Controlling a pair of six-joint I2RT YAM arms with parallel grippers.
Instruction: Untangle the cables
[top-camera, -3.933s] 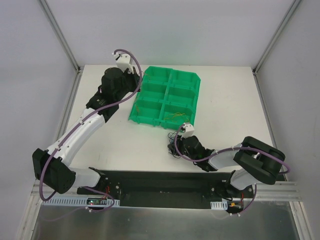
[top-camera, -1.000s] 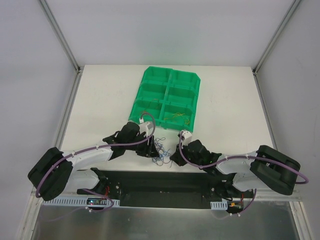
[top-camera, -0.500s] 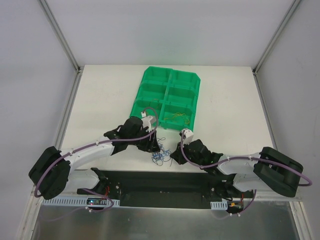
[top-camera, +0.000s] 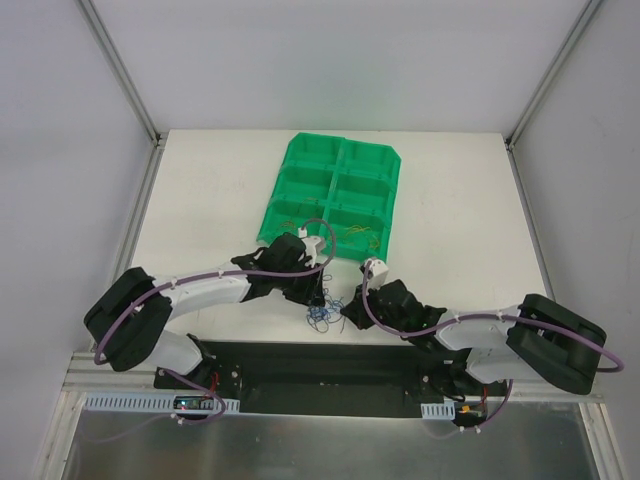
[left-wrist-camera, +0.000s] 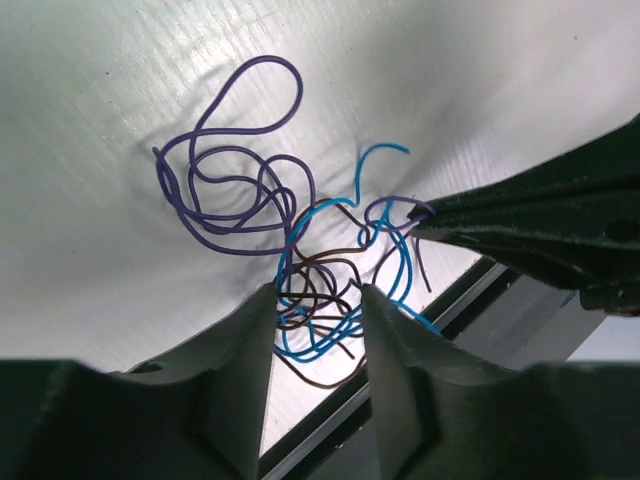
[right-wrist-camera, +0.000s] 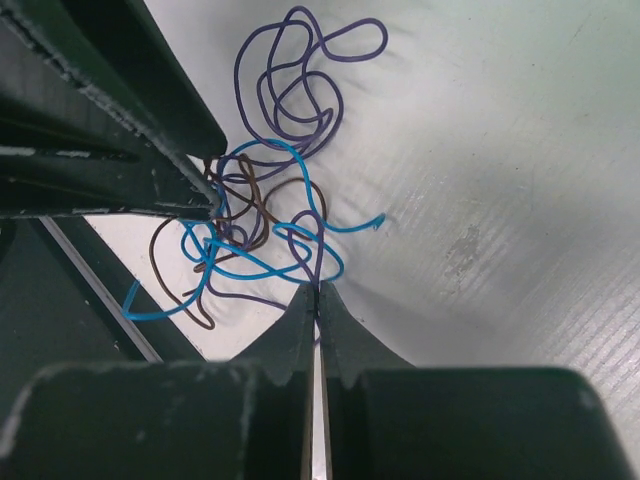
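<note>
The cables (left-wrist-camera: 300, 250) are a small tangle of purple, blue and brown wires on the white table, near its front edge (top-camera: 320, 316). My right gripper (right-wrist-camera: 317, 288) is shut on a purple loop at the tangle's edge; in the left wrist view its dark fingers (left-wrist-camera: 520, 215) come in from the right, the tip on that purple wire. My left gripper (left-wrist-camera: 315, 295) stands open, its fingertips on either side of the brown and blue strands without pinching them. In the top view the left gripper (top-camera: 316, 292) and right gripper (top-camera: 343, 312) meet over the tangle.
A green bin (top-camera: 300, 150) with six compartments lies behind the grippers; thin yellow wires (top-camera: 355, 235) sit in its near right compartment. The black base rail (top-camera: 320, 362) runs just in front of the tangle. The left gripper's fingers (right-wrist-camera: 100, 130) fill the right wrist view's upper left.
My left arm has swung right, bringing its gripper over the tangle beside the right gripper. The right arm has hardly moved.
</note>
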